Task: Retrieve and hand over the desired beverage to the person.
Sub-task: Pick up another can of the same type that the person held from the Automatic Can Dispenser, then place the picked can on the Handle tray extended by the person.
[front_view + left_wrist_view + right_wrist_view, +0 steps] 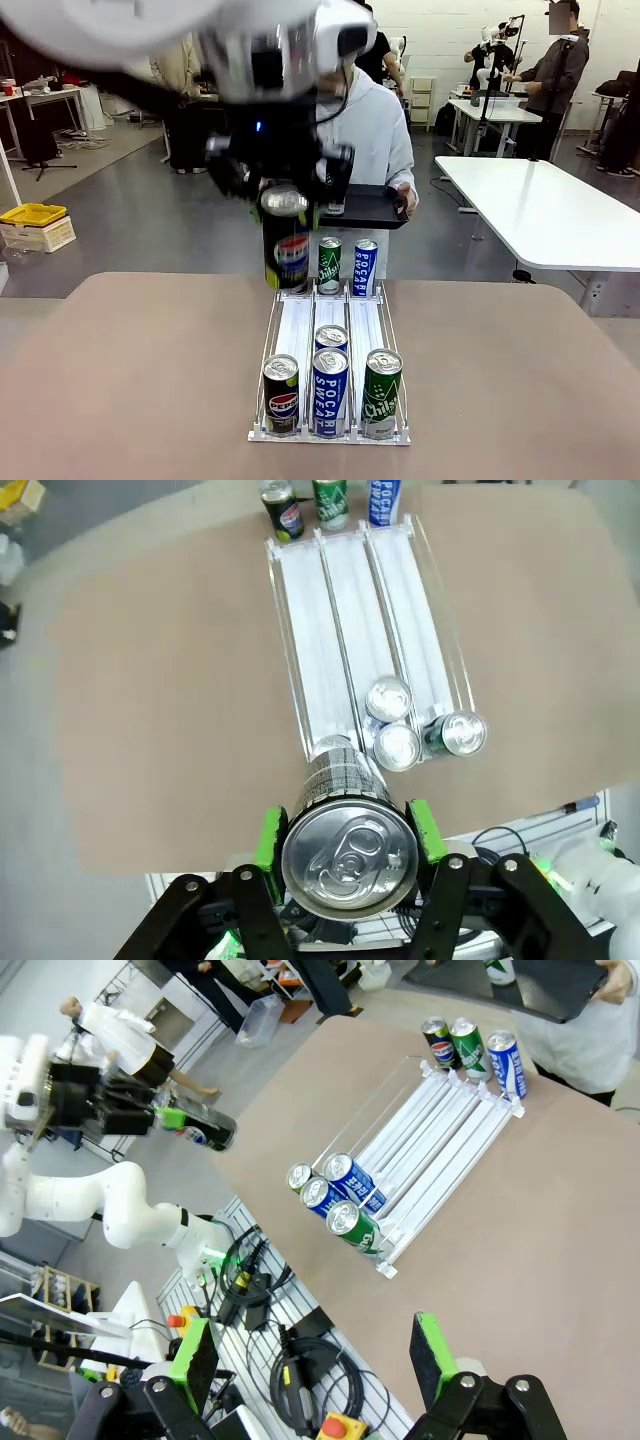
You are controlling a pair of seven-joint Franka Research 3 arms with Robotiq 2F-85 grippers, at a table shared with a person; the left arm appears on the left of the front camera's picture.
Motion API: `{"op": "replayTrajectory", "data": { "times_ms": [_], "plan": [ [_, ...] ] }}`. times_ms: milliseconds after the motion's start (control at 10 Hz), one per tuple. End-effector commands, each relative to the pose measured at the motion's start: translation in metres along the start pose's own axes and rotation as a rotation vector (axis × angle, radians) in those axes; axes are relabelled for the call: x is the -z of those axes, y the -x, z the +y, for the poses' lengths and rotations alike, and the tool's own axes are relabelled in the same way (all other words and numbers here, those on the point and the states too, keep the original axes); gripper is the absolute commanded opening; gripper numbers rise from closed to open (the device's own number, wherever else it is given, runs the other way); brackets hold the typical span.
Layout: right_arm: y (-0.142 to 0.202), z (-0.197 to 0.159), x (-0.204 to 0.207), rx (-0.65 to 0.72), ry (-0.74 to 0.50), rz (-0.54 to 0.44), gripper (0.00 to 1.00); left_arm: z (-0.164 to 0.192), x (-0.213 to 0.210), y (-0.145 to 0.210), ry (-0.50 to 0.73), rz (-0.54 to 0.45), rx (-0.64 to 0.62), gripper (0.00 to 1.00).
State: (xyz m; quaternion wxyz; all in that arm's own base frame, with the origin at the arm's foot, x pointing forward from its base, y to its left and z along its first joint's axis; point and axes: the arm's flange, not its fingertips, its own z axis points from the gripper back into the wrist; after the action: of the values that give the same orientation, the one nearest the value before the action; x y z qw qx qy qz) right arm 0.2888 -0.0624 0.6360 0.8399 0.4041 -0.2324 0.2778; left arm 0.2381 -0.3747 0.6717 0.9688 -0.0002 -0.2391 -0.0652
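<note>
My left gripper point(346, 832) is shut on a black Pepsi can point(348, 852), its green pads on either side of the can's silver top. In the front view the held Pepsi can point(291, 245) hangs above the far end of the clear three-lane rack point(296, 330), close to the camera. Beyond the table the person point(375, 125) in a white hooded jacket holds a black tray point(368, 206) level. Seen from the right wrist, the left arm holds the Pepsi can point(203, 1131) off the table's edge. My right gripper point(312, 1358) is open and holds nothing, high above the table's near corner.
At the rack's robot end stand a Pepsi point(281, 396), two Pocari Sweat cans point(329, 392) and a green Chilsung can point(381, 394). At the person's end stand a green can point(329, 265) and a Pocari can point(365, 267). Bare tabletop point(140, 370) lies on both sides.
</note>
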Motion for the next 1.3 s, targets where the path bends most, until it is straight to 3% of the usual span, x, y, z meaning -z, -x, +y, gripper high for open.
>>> {"op": "replayTrajectory", "data": {
  "times_ms": [0, 300, 400, 1200],
  "plan": [
    [-0.002, -0.001, 0.000, -0.016, -0.032, -0.023, 1.00, -0.020, -0.005, -0.036, -0.058, 0.037, -0.001, 0.00],
    [-0.002, -0.001, 0.000, -0.016, -0.032, -0.023, 1.00, -0.008, 0.000, -0.030, -0.028, 0.092, 0.015, 0.00],
    [-0.002, -0.001, 0.000, -0.016, -0.032, -0.023, 1.00, -0.007, -0.005, -0.036, -0.030, 0.058, 0.001, 0.00],
    [-0.002, -0.001, 0.000, -0.016, -0.032, -0.023, 1.00, -0.007, -0.005, -0.036, -0.030, 0.058, 0.001, 0.00]
  ]
}}
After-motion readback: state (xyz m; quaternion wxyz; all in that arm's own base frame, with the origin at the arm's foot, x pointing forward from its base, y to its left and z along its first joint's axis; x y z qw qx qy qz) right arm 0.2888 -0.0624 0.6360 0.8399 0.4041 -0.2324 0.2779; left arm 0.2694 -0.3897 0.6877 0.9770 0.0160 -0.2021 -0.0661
